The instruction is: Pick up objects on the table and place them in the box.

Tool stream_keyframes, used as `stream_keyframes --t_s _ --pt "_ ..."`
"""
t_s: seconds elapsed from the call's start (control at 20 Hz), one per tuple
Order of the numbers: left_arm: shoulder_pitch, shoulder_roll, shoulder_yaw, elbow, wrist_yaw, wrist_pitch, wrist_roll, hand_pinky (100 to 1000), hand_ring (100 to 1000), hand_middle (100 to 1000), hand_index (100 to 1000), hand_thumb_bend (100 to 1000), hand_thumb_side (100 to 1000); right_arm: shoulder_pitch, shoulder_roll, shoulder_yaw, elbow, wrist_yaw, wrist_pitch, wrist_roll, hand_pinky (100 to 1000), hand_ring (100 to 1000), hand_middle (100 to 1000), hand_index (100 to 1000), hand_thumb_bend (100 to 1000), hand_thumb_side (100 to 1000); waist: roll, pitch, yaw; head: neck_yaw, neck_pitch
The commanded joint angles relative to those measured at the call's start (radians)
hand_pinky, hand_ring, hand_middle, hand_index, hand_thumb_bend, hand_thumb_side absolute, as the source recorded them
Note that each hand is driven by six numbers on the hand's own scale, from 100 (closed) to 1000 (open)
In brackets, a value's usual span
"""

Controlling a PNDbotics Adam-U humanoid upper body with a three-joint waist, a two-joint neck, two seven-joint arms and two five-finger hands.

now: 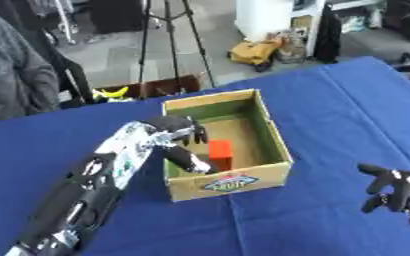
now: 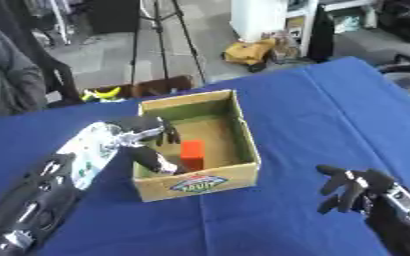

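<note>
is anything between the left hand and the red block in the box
Nothing visible does. The left hand reaches over the near-left wall of the box, and the red block stands upright inside, right beside its fingers. Whether they touch cannot be told.

right hand point(image 1: 399, 192) cut by frame edge, red block's point(image 1: 219, 154) base hidden behind box wall point(image 1: 230, 182)
</note>
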Motion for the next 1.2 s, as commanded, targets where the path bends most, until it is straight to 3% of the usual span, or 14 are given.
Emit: stream_keyframes --t_s 0.05,0.2,0.4,0.55,0.75,0.85,1.05,1.2 --pt "-0.017 0.008 0.018 -0.022 -0.012 -0.004 0.013 796 671 710 795 796 761 -0.007 -0.023 -0.002 -0.021 -0.006 -0.003 0.002 571 957 579 464 100 925 -0.01 -0.01 0.004 -0.002 -0.014" --pt "-0.014 0.003 0.034 -0.051 0.01 0.013 0.063 756 625 667 769 666 750 -0.006 -0.021 -0.004 -0.021 -0.005 -0.004 0.001 571 957 579 464 100 926 -0.012 -0.009 0.01 -0.005 -0.017" --pt "-0.013 0.007 0.061 -0.181 0.089 0.055 0.183 700 587 624 736 463 723 -0.005 -0.018 -0.006 -0.021 -0.005 -0.007 0.0 572 957 579 464 100 924 -0.018 -0.006 0.024 -0.011 -0.019" --pt "0.021 0.027 0.093 -0.326 0.212 0.109 0.293 652 563 599 718 387 701 0.004 -0.012 -0.013 -0.021 0.0 -0.008 -0.008 572 957 578 464 100 923 -0.026 -0.007 0.045 -0.026 -0.018" --pt "0.12 0.07 0.133 -0.512 0.397 0.171 0.407 598 538 570 696 274 743 0.014 -0.004 -0.024 -0.021 0.003 -0.012 -0.018 572 957 578 464 100 921 -0.036 -0.007 0.083 -0.053 -0.014" --pt "0.189 0.086 0.166 -0.598 0.512 0.181 0.459 573 535 569 694 276 763 0.018 -0.001 -0.03 -0.021 0.005 -0.013 -0.025 572 957 578 465 100 918 -0.04 -0.007 0.103 -0.068 -0.014" --pt "0.348 0.098 0.242 -0.708 0.73 0.144 0.557 537 537 571 696 257 839 0.024 0.0 -0.04 -0.021 0.005 -0.016 -0.037 572 956 578 465 100 916 -0.042 -0.008 0.136 -0.089 -0.011" --pt "0.387 0.107 0.256 -0.725 0.801 0.13 0.594 537 537 571 696 257 839 0.025 -0.001 -0.042 -0.021 0.004 -0.017 -0.04 572 956 578 465 100 916 -0.042 -0.009 0.141 -0.093 -0.01"
